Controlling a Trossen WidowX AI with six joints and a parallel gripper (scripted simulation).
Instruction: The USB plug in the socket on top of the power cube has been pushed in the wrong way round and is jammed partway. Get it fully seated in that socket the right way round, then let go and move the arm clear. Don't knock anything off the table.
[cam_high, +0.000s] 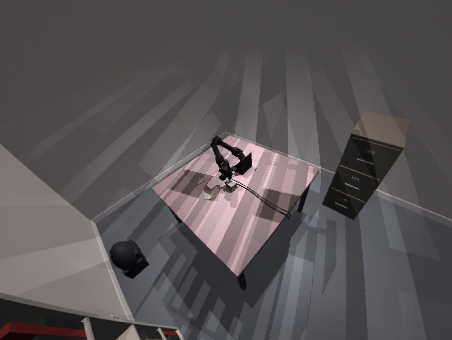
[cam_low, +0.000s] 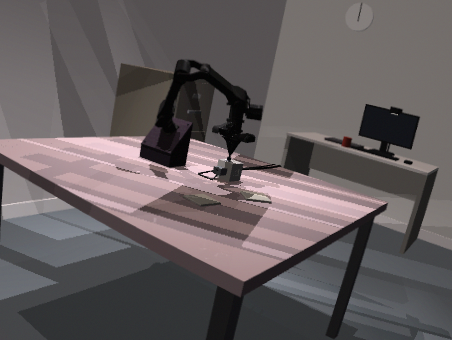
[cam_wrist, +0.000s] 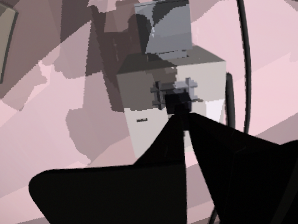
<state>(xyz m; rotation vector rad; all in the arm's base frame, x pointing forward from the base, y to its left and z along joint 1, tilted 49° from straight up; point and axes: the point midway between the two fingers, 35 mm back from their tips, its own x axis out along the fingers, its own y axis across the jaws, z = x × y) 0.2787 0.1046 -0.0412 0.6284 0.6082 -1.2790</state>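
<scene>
A: What's your end effector (cam_high: 228, 177) (cam_low: 229, 158) (cam_wrist: 182, 121) got?

B: You've got the small black plug (cam_wrist: 178, 102) pinched between the fingertips, at the top face of the power cube (cam_high: 231, 185) (cam_low: 230, 170) (cam_wrist: 172, 75), on the table (cam_high: 235, 235) (cam_low: 190, 250) (cam_wrist: 30, 165). Depth and which way round: can't tell.

A: Best way to do this step?

B: If it's still reversed, pull straight up, no rocking, or you'll drag the cube. Flip it, square it to the socket, press vertically. Watch the cable (cam_high: 265, 199) (cam_low: 262, 167) (cam_wrist: 246, 65).

Pale boxy power cube (cam_high: 231, 185) (cam_low: 230, 171) (cam_wrist: 137, 90) on the table, small black USB plug (cam_wrist: 178, 102) at its top socket, gripped by the tool (cam_high: 228, 179) (cam_low: 229, 157) (cam_wrist: 182, 121)
</scene>
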